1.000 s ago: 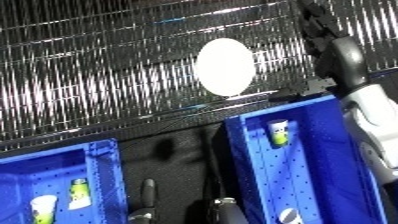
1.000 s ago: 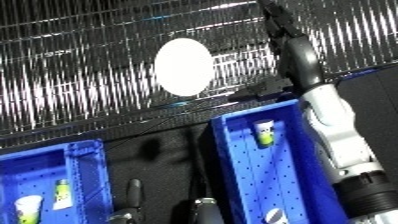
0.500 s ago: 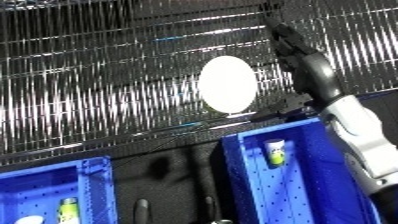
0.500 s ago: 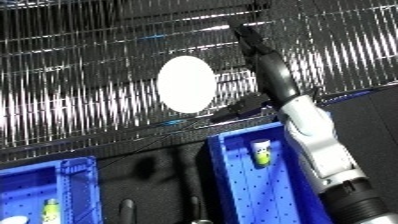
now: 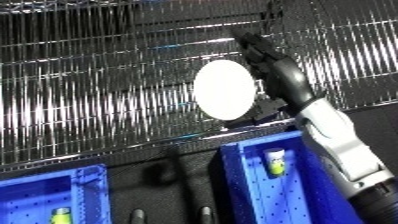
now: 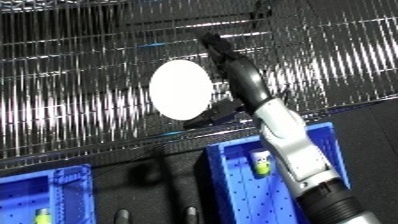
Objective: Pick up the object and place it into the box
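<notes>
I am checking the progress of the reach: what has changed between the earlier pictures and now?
The right hand has moved left across the wire shelf and now lies beside the white disc, at its right edge. Whether it holds the disc cannot be told. The disc stays on the shelf, and the blue bin below still holds its small bottle. The camera also shifted.

Reaching up over the wire shelf (image 6: pixel 80 100), right hand (image 6: pixel 233 65) with straight fingers just beside the white oval object (image 6: pixel 181 89); blue bin (image 6: pixel 233 170) lying below.
</notes>
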You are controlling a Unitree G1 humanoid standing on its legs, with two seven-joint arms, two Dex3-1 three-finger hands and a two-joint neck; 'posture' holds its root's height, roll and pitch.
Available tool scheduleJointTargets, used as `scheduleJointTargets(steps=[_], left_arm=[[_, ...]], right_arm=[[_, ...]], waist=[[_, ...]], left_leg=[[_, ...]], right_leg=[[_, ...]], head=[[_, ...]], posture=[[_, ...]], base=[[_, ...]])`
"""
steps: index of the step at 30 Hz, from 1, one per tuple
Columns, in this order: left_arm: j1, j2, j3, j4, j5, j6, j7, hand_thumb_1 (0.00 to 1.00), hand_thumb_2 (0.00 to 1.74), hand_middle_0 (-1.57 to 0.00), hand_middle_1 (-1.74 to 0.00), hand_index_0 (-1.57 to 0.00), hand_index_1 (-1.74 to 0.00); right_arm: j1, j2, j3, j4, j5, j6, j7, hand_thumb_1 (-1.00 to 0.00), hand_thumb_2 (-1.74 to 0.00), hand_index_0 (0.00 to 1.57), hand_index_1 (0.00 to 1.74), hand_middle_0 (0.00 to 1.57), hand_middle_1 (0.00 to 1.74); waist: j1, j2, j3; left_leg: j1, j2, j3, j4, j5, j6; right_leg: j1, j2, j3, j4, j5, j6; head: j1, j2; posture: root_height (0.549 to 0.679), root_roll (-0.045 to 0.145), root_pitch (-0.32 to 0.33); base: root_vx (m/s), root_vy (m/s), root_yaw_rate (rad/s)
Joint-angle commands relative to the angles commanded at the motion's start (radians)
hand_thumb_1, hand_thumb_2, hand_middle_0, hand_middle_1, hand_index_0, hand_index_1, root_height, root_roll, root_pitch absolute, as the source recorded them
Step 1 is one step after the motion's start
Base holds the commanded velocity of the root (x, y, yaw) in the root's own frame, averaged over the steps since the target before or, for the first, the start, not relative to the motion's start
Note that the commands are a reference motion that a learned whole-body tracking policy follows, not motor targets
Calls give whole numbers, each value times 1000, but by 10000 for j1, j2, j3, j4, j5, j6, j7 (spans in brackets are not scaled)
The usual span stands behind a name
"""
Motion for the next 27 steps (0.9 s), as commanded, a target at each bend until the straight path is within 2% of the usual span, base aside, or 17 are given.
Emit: scheduleJointTargets(steps=[7, 13, 18, 21, 24, 27], left_arm=[[41, -17, -12, -96, -41, 56, 31, 0, 0, 0, 0, 0, 0], [47, -33, -21, -64, -4, 38, -2, 0, 0, 0, 0, 0, 0], [76, -57, 43, -6, 65, 10, -24, 0, 0, 0, 0, 0, 0], [124, -52, 123, 7, 68, -12, -23, 0, 0, 0, 0, 0, 0], [191, -61, 268, 64, 98, -62, -31, 0, 0, 0, 0, 0, 0], [267, -73, 482, 138, 97, -135, -24, 0, 0, 0, 0, 0, 0]], right_arm=[[61, 147, -24, 51, 148, 24, 263, -700, -1218, 1099, 1218, 1099, 1218], [165, 198, -105, 53, 249, -13, 521, -1000, -1740, 1570, 1740, 1570, 1740], [365, 166, -205, -295, 498, 37, 587, -1000, -1740, 1570, 1740, 1570, 1740], [638, 84, -406, -703, 612, -84, 518, -1000, -1740, 1570, 1740, 1570, 1740], [1063, -39, -758, -1318, 621, -305, 399, -1000, -1740, 1570, 1740, 1570, 1740], [1711, -208, -1274, -2381, 485, -442, 172, -1000, -1740, 1570, 1740, 1570, 1740]], waist=[[46, 66, 0], [37, 67, 0], [-43, -6, 0], [-131, -78, 0], [-264, -178, 0], [-458, -317, 0]], left_leg=[[90, -46, -9, -230, 120, -3], [219, -35, -22, -388, 188, -18], [356, 21, -18, -476, 210, -29], [512, 72, -12, -640, 275, -55], [769, 133, -11, -940, 392, -107], [1101, 202, -2, -1351, 549, -171]], right_leg=[[63, -19, -24, -111, 40, 19], [177, -21, -68, -216, 55, 7], [304, 9, -69, -277, 39, -23], [440, 47, -49, -421, 81, -12], [661, 100, -4, -676, 155, 24], [931, 172, 54, -1017, 259, 88]], head=[[-16, -9], [7, 82], [-97, 42], [-207, 16], [-471, -34], [-863, -60]], posture=[[615, 83, 133], [617, 83, 130], [618, 84, 124], [620, 83, 120], [623, 82, 113], [628, 81, 108]], base=[[3, 6, 13], [-15, -16, 4], [-25, -25, -28], [-17, -21, -74], [-7, -19, -91], [-1, -13, -121]])
